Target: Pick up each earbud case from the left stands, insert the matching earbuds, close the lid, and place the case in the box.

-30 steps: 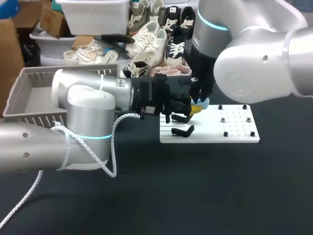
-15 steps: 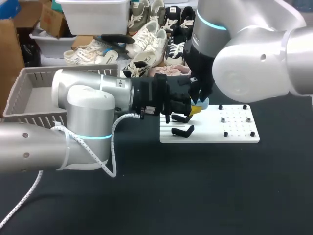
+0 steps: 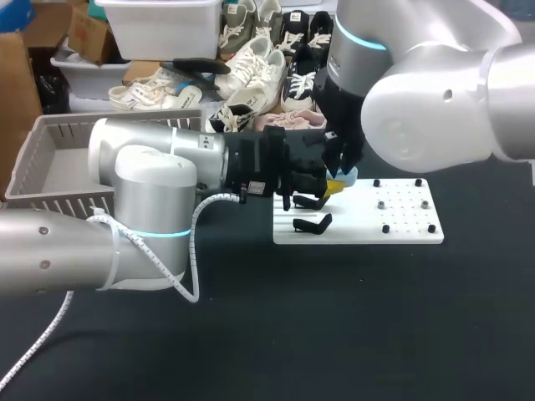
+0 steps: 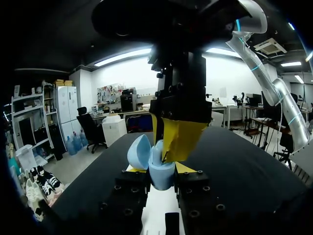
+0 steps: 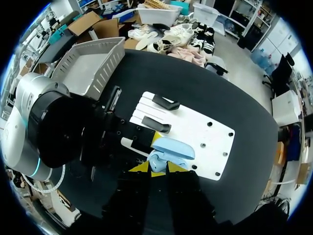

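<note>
The earbud case (image 4: pixel 161 172) is sitting where it was a second ago, over the twelve o'clock edge of the white plate (image 3: pixel 410 234). The left gripper (image 4: pixel 161 182) is holding it pinched between its black fingers, with the lid standing open. The right gripper (image 5: pixel 157 167) is bearing down into the open shell. I cannot tell whether it is gripping an earbud. Only the right arm's housing is shifting, very slightly. The insertion is probably settling; closing the lid and boxing are still to come.

Nearest, the matte black table (image 3: pixel 334 326) is lying flat. On it, the rigid plate is carrying small holes and dark studs on its three o'clock half, and two bare angular black stands (image 5: pixel 155 124) on its nine o'clock half. The case is looking like smooth pale-blue plastic, rounded like a pebble. Farthest, at ten o'clock, the grey slotted basket (image 3: pixel 58 163) is waiting.
</note>
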Controlling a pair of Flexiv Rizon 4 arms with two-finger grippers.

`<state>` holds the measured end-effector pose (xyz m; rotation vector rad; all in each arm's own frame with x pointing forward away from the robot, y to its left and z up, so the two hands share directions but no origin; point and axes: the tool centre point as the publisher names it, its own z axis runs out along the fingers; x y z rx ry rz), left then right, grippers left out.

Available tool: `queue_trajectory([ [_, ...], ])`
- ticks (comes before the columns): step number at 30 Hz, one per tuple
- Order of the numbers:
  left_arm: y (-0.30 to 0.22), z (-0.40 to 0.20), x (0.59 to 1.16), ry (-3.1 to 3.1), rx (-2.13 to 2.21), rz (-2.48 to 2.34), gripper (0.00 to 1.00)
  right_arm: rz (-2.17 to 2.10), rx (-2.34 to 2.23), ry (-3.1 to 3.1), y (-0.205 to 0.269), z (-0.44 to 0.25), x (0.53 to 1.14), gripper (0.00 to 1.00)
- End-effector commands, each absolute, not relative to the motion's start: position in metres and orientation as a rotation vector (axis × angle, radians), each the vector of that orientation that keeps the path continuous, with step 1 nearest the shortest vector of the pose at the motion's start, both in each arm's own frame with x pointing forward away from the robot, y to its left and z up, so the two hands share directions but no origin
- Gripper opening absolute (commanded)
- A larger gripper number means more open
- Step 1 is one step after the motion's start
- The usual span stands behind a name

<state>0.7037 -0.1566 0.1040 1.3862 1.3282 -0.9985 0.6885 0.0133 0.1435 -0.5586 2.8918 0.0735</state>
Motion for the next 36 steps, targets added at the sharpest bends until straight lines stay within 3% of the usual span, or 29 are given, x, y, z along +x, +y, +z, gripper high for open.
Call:
queue_trajectory([
  [1, -0.157, 0.105, 0.703, 1.327, 1.383, -0.996, 0.0, 0.07, -0.556, 2.893, 0.014, 0.143, 0.689, 0.2],
  [6, -0.157, 0.105, 0.703, 1.327, 1.383, -0.996, 0.0, 0.067, -0.556, 2.894, 0.014, 0.144, 0.689, 0.27],
  [36, -0.157, 0.105, 0.703, 1.327, 1.383, -0.996, 0.0, 0.063, -0.534, 2.871, 0.012, 0.158, 0.687, 0.26],
])
